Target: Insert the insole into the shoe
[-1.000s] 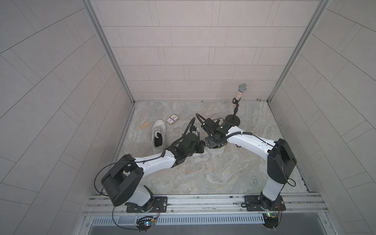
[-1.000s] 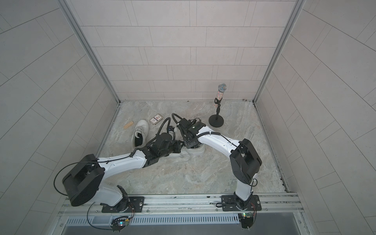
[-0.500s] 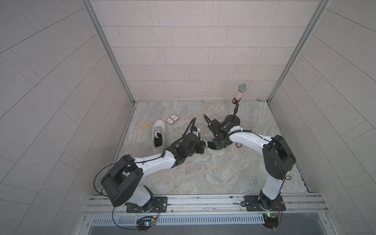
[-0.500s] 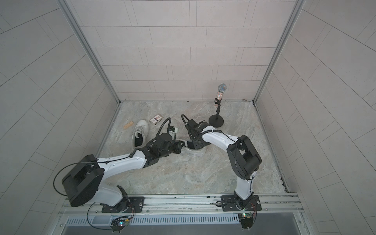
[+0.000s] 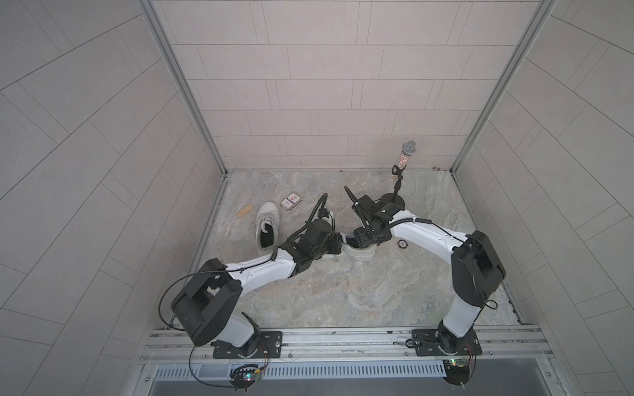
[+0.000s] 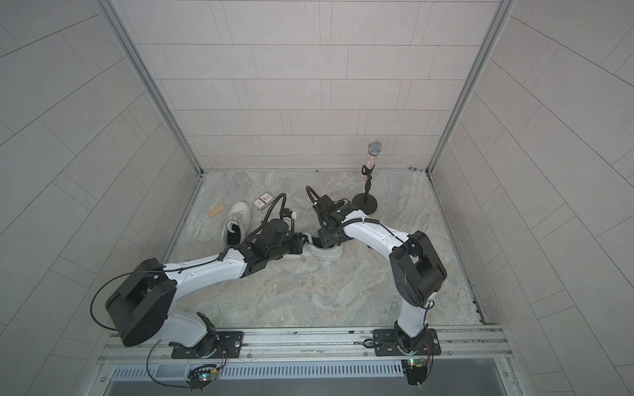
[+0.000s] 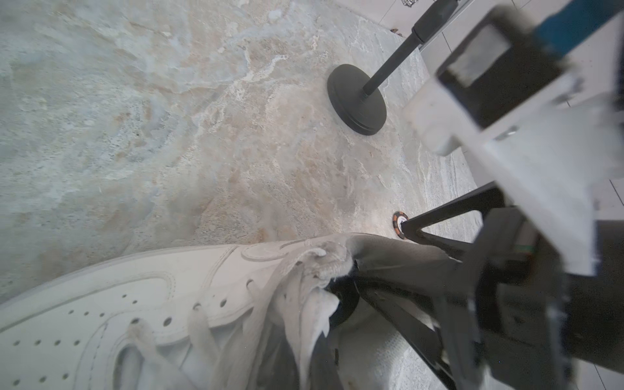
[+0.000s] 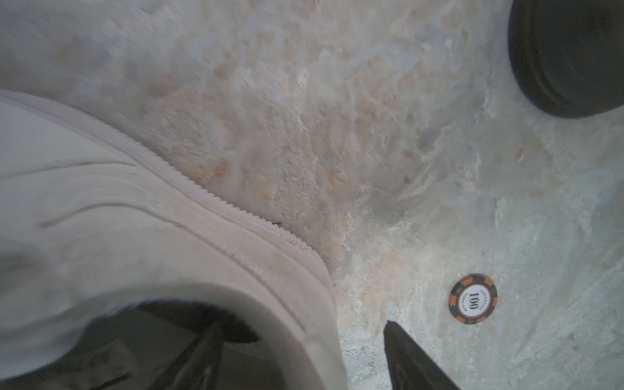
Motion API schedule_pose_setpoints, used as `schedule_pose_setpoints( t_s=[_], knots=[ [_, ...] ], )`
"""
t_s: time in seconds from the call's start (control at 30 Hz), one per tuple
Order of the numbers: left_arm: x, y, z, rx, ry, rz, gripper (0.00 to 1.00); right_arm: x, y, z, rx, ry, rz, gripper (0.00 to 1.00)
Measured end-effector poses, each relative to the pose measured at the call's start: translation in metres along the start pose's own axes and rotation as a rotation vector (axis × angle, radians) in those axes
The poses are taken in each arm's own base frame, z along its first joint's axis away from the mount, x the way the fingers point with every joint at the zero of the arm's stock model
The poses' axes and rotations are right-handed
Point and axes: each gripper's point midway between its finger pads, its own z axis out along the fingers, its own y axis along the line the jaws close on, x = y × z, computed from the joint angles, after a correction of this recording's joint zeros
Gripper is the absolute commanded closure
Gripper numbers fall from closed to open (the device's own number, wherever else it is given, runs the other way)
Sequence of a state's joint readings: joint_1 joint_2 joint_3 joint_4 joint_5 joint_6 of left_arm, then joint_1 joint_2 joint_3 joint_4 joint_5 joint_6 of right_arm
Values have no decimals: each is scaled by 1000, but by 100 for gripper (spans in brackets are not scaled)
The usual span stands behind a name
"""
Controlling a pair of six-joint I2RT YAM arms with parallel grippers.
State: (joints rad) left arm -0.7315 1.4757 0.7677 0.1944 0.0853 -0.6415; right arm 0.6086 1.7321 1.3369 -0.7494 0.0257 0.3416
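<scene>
Shoe heel wall inside wide-open right tool; left tool fully closed at tongue

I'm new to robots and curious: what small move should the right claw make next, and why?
Probably press down gently. The right claw stands open astride the heel wall of the shoe, one finger inside, and the dark insole there looks not quite flat.

Both top views: my arms cover most of the shoe at mid-surface; I can't make out the insole. Right wrist view: shoe blurred, cut by the frame. Left wrist view: poker chip half covered. Card box, near the back edge: print unreadable.
</scene>
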Motion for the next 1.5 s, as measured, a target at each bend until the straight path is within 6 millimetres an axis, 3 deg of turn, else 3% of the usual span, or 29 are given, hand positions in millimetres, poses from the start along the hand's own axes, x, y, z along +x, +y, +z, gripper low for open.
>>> schedule_pose_setpoints(
  t_s=[0.2,0.33,0.43,0.6,0.7,0.87,1.1,1.2,1.33,1.5],
  knots=[
    [-3,2,2,19,23,-4,100,-15,9,4,-39,-68,-154,24],
    [-5,2,3,27,44,-3,100,-8,10,28,-28,-40,-244,43],
    [-7,2,5,20,61,10,100,-6,15,35,-46,-37,-267,48],
    [-14,6,11,-13,87,34,100,7,30,24,-103,-98,-198,47],
    [-17,8,13,-26,111,53,99,18,47,16,-160,-140,-116,37],
    [-16,12,12,-48,154,94,86,18,62,12,-225,-153,-12,27],
    [-17,14,11,-54,161,116,55,11,45,16,-224,-127,17,28],
    [-18,15,6,-65,160,115,48,4,47,19,-216,-121,-37,35],
    [-21,14,-7,-86,152,91,41,1,48,24,-213,-118,-92,62],
    [-23,2,-34,-115,113,66,36,1,48,26,-228,-123,-63,68]
  ],
)
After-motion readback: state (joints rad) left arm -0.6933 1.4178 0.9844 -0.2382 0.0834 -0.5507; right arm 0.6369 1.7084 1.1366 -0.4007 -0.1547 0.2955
